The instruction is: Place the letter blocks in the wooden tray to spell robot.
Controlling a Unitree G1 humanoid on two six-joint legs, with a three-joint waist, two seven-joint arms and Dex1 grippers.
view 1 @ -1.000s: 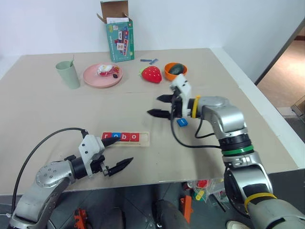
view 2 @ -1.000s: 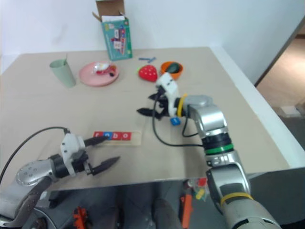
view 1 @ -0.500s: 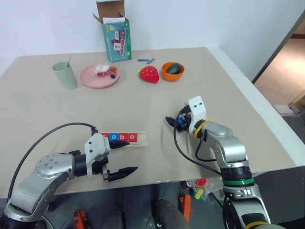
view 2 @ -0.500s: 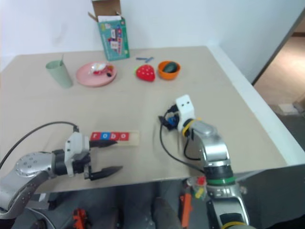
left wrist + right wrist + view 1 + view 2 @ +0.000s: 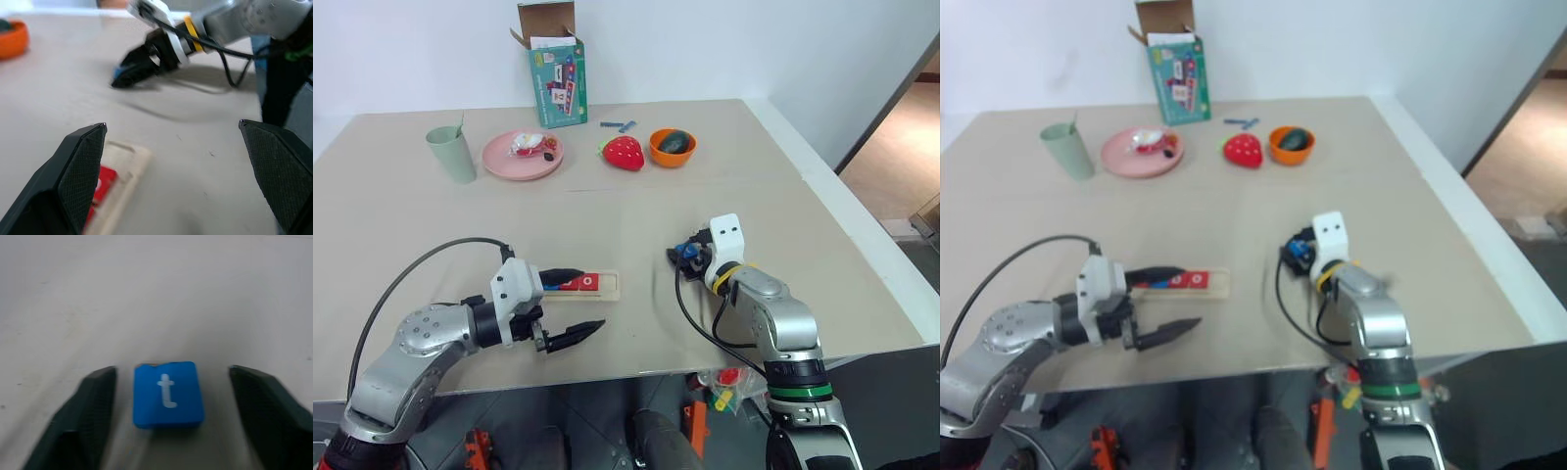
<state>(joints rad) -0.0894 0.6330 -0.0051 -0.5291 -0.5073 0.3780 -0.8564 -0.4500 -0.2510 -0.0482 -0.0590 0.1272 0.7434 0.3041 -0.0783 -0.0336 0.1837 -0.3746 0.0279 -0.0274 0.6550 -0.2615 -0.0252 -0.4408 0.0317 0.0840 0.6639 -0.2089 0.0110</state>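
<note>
Pale wood tray [image 5: 607, 285]: holds red and blue blocks, right end slot free | left gripper [image 5: 570, 305]: fingers wide apart, idle over tray | right gripper [image 5: 171, 396]: fingers apart, straddling blue t block [image 5: 168, 393] on table, ready to grasp.

The left claw [image 5: 173, 161] has its two black fingers spread wide, one finger [image 5: 73, 181] over the end of the wooden tray [image 5: 128, 169], where a red letter block [image 5: 101, 183] lies in the groove. Across the bare table [image 5: 58, 93] the right claw [image 5: 122, 78] reaches down to the surface with something blue at its tips. An orange bowl [image 5: 11, 38] sits well apart from both.
</note>
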